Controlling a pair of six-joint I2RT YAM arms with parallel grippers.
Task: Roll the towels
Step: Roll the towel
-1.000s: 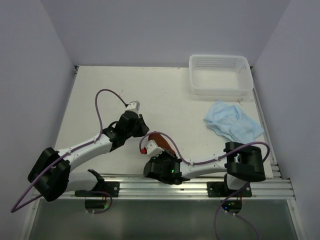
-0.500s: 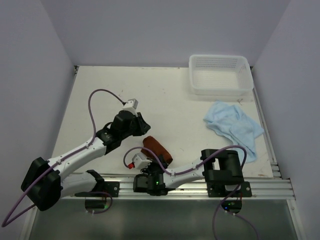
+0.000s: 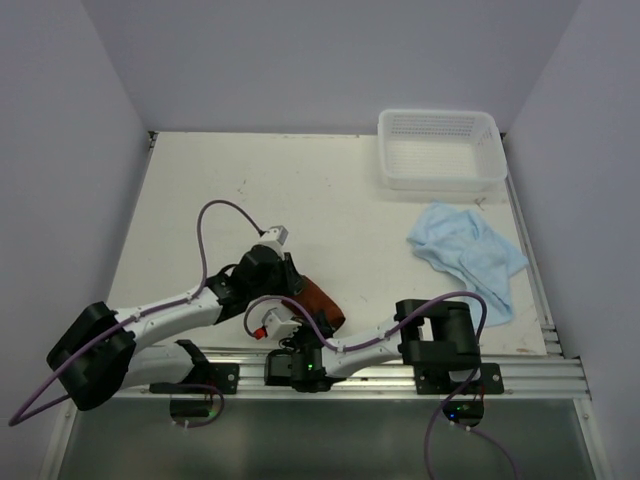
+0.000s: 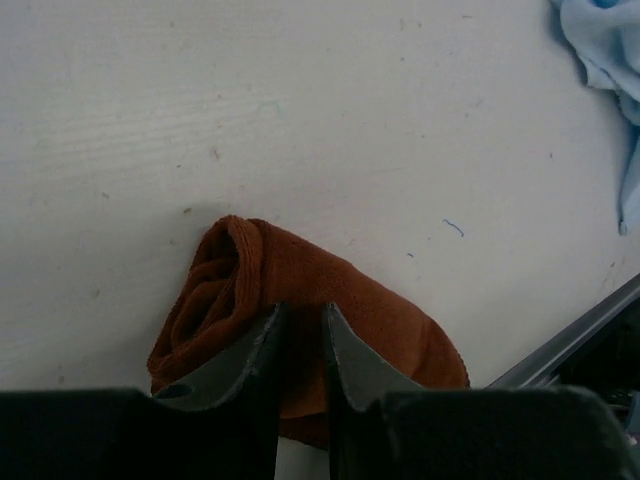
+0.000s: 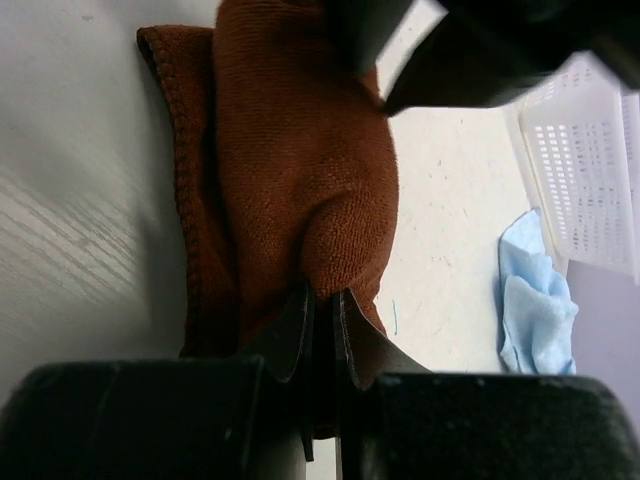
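A brown towel (image 3: 322,300), partly rolled, lies near the table's front edge between the two arms. My left gripper (image 3: 288,283) comes at it from the left; in the left wrist view its jaws (image 4: 302,312) stand almost together on top of the brown towel (image 4: 390,300), with fabric in the narrow gap. The roll's coiled end shows at the left of that view. My right gripper (image 3: 298,322) reaches from the near side; in the right wrist view it (image 5: 322,295) pinches a fold of the brown towel (image 5: 300,150). A crumpled light blue towel (image 3: 465,250) lies at the right.
A white mesh basket (image 3: 440,178) stands at the back right, also in the right wrist view (image 5: 590,170). The blue towel shows in the left wrist view (image 4: 605,50) and the right wrist view (image 5: 535,310). The metal rail (image 3: 400,365) runs along the front edge.
My left gripper has moved down and right from beside the towel onto it. My right arm swung left along the front rail, and its gripper now sits at the towel's near edge.
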